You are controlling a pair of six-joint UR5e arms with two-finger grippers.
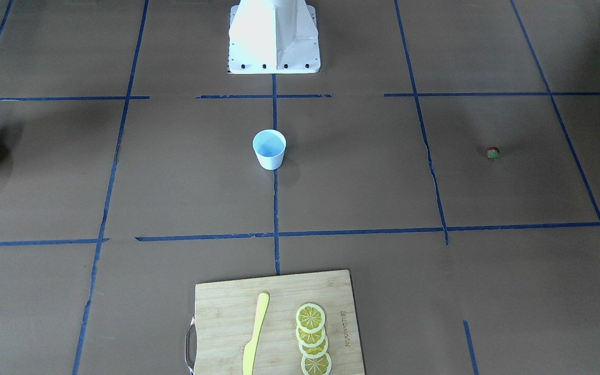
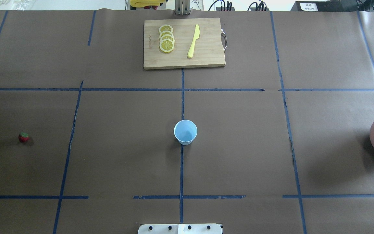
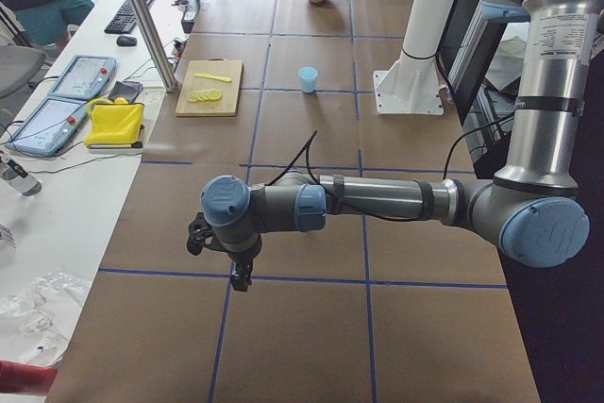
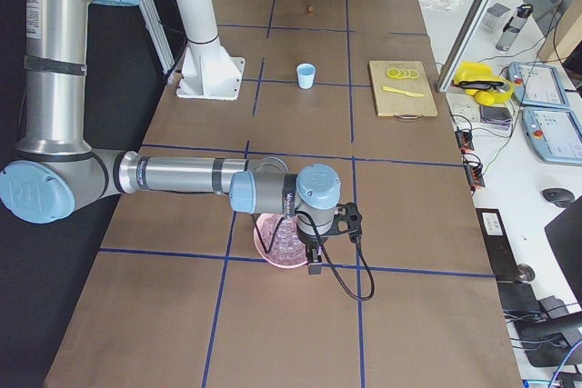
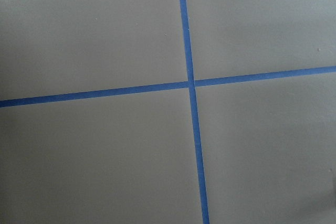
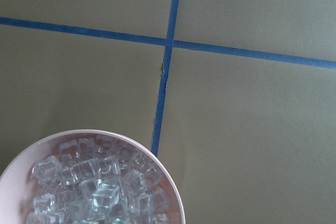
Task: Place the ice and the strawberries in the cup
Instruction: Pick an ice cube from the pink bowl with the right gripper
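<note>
**Both claws aloft at the counter's ends, cup unfilled**

Counter: brown paper with a blue tape grid. The left arm and right arm each reach out level above it, one at either end. They show only in the two end views.

The left claw and right claw point down, small and dark against the paper. Whether either is open or closed, I cannot tell. The wrist views catch no fingers.

- Cutting board: well apart from both claws, at the operators' edge.
- Pink bowl: under the right claw, partly hidden behind that wrist. The frame edge cuts it off in the overhead, front and right wrist views.
- Cup: upright between the two claws, well apart from each, its pale blue inside bare.
- Knife and lemon slices: on the board, the slices overlapping in a row.
- Ice: heaped in the bowl below the right claw.
- Strawberry: alone on the paper toward the left claw's end. No view shows it together with that claw, so how near it lies cannot be told.
</note>
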